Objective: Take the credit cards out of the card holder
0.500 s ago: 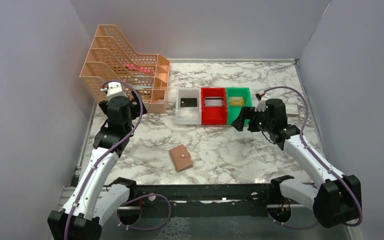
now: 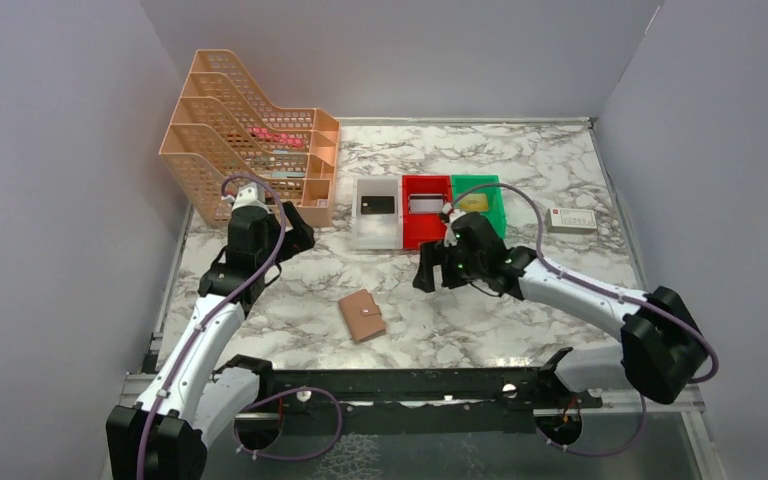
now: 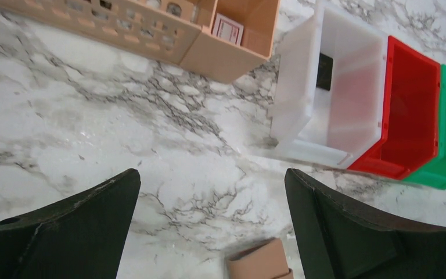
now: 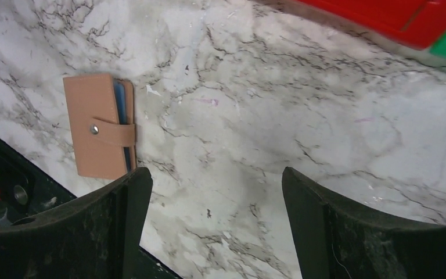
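Card holder [image 4: 99,125] lay closed and flat on the marble tabletop [image 4: 279,116] with its snap tab [image 4: 115,133] fastened. It sat ahead and to the left of the right gripper [image 4: 211,181], whose jaws stood spread wide and empty over bare marble. From the left gripper [image 3: 212,181], likewise wide and holding nothing, only a corner of the holder showed, just below the gap between its fingers. A blue card edge could be seen along the holder's side; presumably the credit cards were shut inside. The main risk looked to be the thin holder sliding or spinning on the smooth marble if one finger pushed at the tab while nothing pinned the other side. A pinch across the whole fold would clamp it shut rather than open it. An off-centre descent might nudge it toward the near table edge close beside it.
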